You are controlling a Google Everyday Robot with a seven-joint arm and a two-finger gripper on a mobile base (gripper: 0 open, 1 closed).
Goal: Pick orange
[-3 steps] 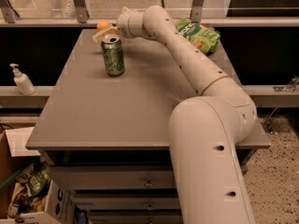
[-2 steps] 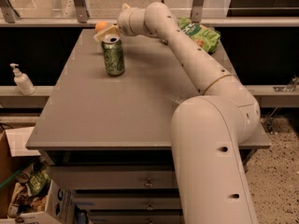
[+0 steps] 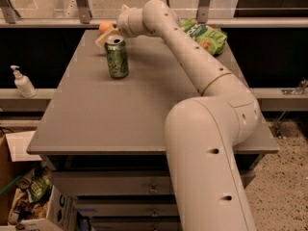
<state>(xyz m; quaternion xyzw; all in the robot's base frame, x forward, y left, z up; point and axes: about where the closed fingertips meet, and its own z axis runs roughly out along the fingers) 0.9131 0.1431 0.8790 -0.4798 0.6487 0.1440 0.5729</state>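
Observation:
The orange (image 3: pixel 105 27) is a small round orange fruit at the far left corner of the grey table (image 3: pixel 120 109). A green soda can (image 3: pixel 117 57) stands upright just in front of it. My gripper (image 3: pixel 107 34) is at the end of the long white arm, right next to the orange and behind the can's top. The gripper partly covers the lower right of the orange, and the can hides part of the gripper.
A green chip bag (image 3: pixel 204 34) lies at the far right of the table. A soap dispenser (image 3: pixel 22 83) stands on a ledge to the left. A box with rubbish (image 3: pixel 26 191) sits on the floor at lower left. My arm's base fills the right foreground.
The gripper stays next to the orange at the far left corner. The can and the bag have not moved.

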